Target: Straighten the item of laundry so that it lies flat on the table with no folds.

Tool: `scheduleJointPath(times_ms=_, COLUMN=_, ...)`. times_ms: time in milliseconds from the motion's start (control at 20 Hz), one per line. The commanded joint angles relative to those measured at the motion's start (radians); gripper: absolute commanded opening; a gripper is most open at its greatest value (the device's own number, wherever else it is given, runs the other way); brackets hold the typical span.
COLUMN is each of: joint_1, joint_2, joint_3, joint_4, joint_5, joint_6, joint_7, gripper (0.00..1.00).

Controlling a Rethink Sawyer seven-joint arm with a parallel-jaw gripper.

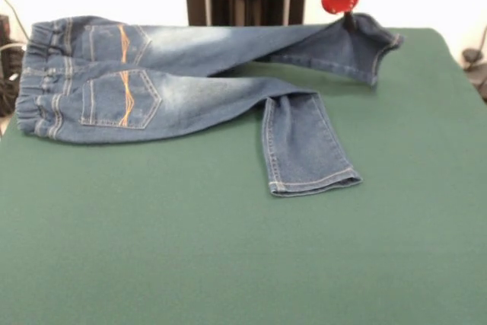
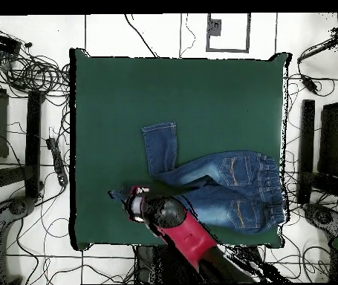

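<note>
While the gripper (image 1: 349, 19) sits at the hem end of one trouser leg, we read the step in hand as the drawing-out of that leg. From the front, a red collar tapers to a dark tip that meets the cuff, and the cloth rises there in a small peak. The tip is closed and has hold of the denim. The jeans (image 1: 183, 81) trail away from the gripper to the gathered elastic waistband, the part farthest from it. Their back pockets carry orange stitching and the denim shows faded, paler patches. The other leg bends sharply partway along, with its lower half turned toward the camera and ending in a pale-stitched hem. The worktop (image 1: 228, 264) is a plain dark green, felt-like cloth.

From overhead, the gripper (image 2: 137, 202) stands at the end of the red and black arm, with the cuff just beside it. The jeans (image 2: 227, 182) spread away toward one long edge of the worktop (image 2: 127, 89), and the bent leg angles off from the gripper. We judge that the next move calls for easing this cuff down flat, then straightening the bent leg.
</note>
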Motion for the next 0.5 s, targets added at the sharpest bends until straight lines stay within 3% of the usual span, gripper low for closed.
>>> scheduleJointPath(times_ms=50, joint_1=-0.244, joint_2=0.195, joint_3=0.309, joint_4=0.107, joint_5=-0.063, joint_6=0.146, joint_7=-0.129, gripper=0.0)
scheduleJointPath(times_ms=150, joint_1=-0.307, joint_2=0.291, joint_3=0.222, joint_4=0.022, joint_5=-0.194, joint_6=0.25, joint_7=-0.256, gripper=0.0)
scheduleJointPath(times_ms=250, joint_1=-0.376, joint_2=0.459, joint_3=0.127, joint_4=-0.173, joint_5=-0.361, joint_6=0.476, joint_7=-0.42, gripper=0.0)
scheduleJointPath(times_ms=300, joint_1=-0.399, joint_2=0.567, joint_3=0.075, joint_4=-0.345, joint_5=-0.47, joint_6=0.641, joint_7=-0.52, gripper=0.0)
scheduleJointPath(times_ms=500, joint_1=-0.403, joint_2=0.776, joint_3=0.055, joint_4=-0.783, joint_5=-0.705, joint_6=1.012, joint_7=-0.684, gripper=0.0)
